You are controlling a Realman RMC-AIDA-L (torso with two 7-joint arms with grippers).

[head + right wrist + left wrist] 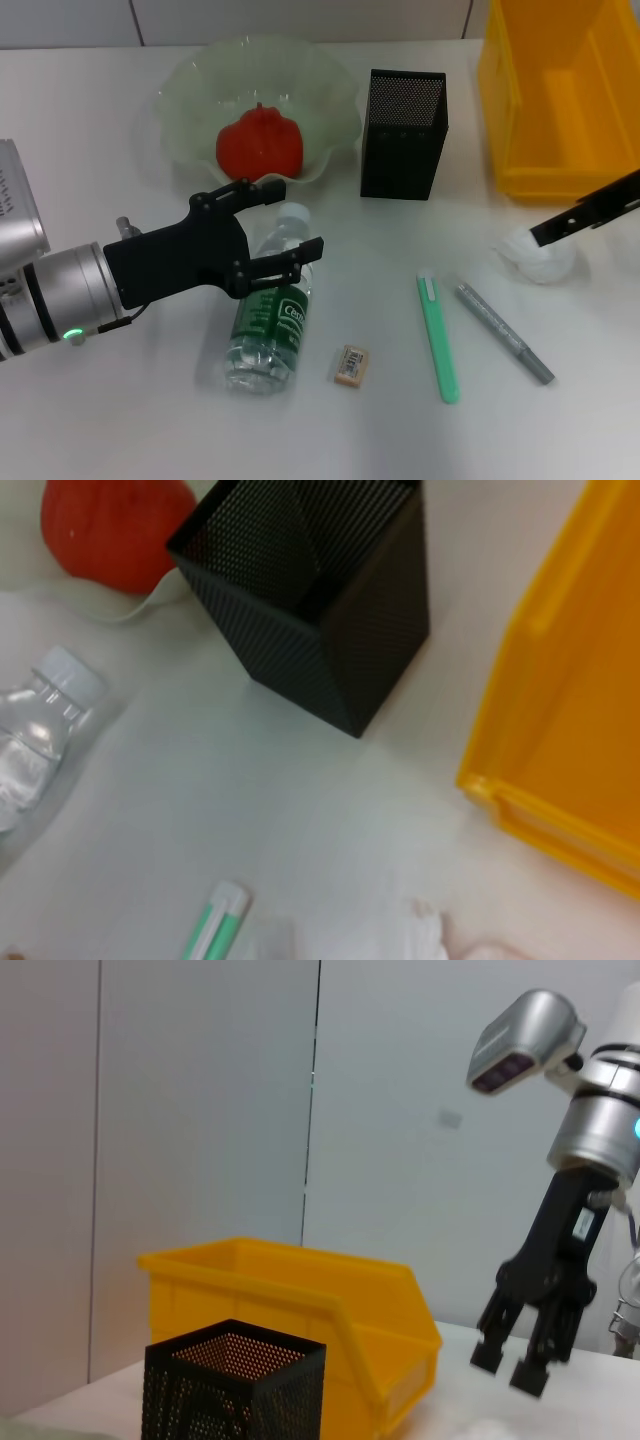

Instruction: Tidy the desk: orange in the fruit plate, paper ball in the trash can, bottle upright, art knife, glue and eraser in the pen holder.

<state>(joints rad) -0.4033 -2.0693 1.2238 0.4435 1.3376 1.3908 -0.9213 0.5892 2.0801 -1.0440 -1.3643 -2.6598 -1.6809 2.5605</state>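
- The bottle (272,305) lay on its side on the surface (150,420), cap toward the fruit plate (190,95), with the left end effector (287,228) spread open just above its neck and shoulder, not yet clamped on it.
- It looked like thin clear plastic holding some water: probably light, round and inclined to roll, with walls that would dent under a hard squeeze. The stiffer shoulder near the white cap, or the labelled middle, seemed the safest hold for tipping it upright.
- The orange (260,143) already sat in the fruit plate.
- The paper ball (540,258) rested on the surface just before the trash can (560,100). The right end effector (510,1365) hung over it with its fingers parted, holding nothing. The wad looked very light and soft, so a pinch across its bulk should do, though it would crush and might slip loose.
- The eraser (351,364) lay flat beside the bottle's base: small, firm and low, calling for a narrow pinch across its short sides.
- A green art knife (437,338) and a grey stick (503,331), presumably the glue, lay side by side, apart from each other; both slim and stiff, best taken mid-length.
- The pen holder (403,133) stood upright between plate and trash can.
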